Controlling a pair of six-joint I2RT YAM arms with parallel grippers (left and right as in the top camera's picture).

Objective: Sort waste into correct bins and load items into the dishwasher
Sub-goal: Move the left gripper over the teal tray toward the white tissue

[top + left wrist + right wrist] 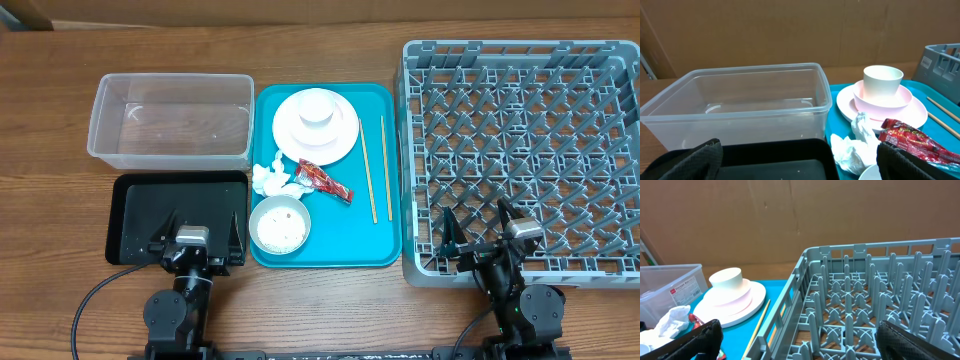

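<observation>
On the teal tray, a white cup (318, 105) (882, 82) sits in a pink bowl (885, 97) on a white plate (340, 140) (730, 305). In front of them lie a crumpled tissue (270, 178) (855, 145), a red wrapper (325, 180) (912, 140) and a grey bowl (280, 222) holding rice. Two chopsticks (368, 170) (757, 325) lie at the tray's right. My left gripper (200, 232) (800, 160) hangs open over the black tray (140, 215) (775, 160), with the clear tub (170, 120) (740, 100) behind it. My right gripper (478, 232) (797, 340) is open above the front left corner of the dish rack (525, 150) (880, 295).
The teal tray (340, 240) lies between the black tray and the rack. All of it rests on a wooden table (50, 200), with a brown cardboard wall (790, 30) behind.
</observation>
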